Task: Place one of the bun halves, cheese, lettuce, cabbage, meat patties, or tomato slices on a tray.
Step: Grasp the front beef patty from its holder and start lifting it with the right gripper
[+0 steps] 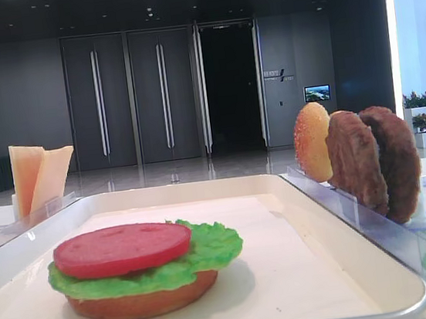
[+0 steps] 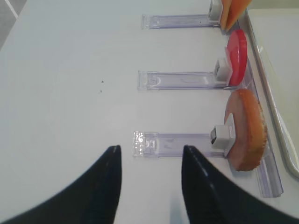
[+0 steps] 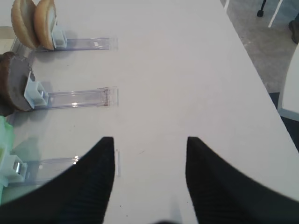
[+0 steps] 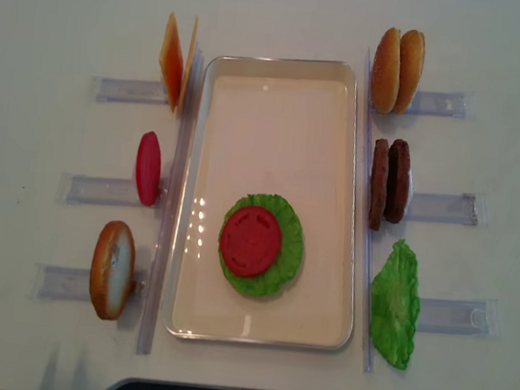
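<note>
Here the right gripper hangs with its jaws apart and empty over bare table. Ahead to its left stand the meat patties and, farther on, two bun halves. The left gripper is likewise spread, holding nothing — a bun half stands ahead to its right. On the tray lies a tomato slice — on lettuce.

White worktop carrying six clear plastic holders, three on each side; dark double doors, a small lit screen and potted flowers behind
</note>
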`<action>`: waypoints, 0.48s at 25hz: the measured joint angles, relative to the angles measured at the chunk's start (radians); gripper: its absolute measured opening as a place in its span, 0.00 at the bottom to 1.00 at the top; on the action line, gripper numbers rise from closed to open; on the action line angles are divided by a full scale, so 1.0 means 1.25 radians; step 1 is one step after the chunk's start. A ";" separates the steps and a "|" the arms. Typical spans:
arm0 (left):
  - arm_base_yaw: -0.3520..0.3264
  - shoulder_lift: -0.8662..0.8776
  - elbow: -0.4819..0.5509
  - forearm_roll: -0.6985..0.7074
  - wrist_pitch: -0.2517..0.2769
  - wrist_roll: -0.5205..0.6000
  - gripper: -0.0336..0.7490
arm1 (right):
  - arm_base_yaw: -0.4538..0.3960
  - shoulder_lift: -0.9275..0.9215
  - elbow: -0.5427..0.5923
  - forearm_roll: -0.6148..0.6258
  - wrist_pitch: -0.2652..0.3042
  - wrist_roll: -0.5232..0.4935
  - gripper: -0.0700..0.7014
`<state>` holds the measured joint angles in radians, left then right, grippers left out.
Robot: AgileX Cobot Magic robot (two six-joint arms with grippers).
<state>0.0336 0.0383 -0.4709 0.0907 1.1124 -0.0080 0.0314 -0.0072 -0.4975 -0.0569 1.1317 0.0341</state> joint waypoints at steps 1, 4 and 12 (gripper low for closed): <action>0.000 0.000 0.000 0.000 0.000 0.000 0.46 | 0.000 0.000 0.000 0.000 0.000 0.000 0.56; 0.000 0.000 0.000 0.000 0.000 0.000 0.46 | 0.000 0.000 0.000 0.000 0.000 0.000 0.56; 0.000 0.000 0.000 0.000 0.000 0.000 0.46 | 0.000 0.000 0.000 0.000 0.000 0.000 0.56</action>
<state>0.0336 0.0383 -0.4709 0.0907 1.1124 -0.0080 0.0314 -0.0072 -0.4975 -0.0569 1.1317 0.0341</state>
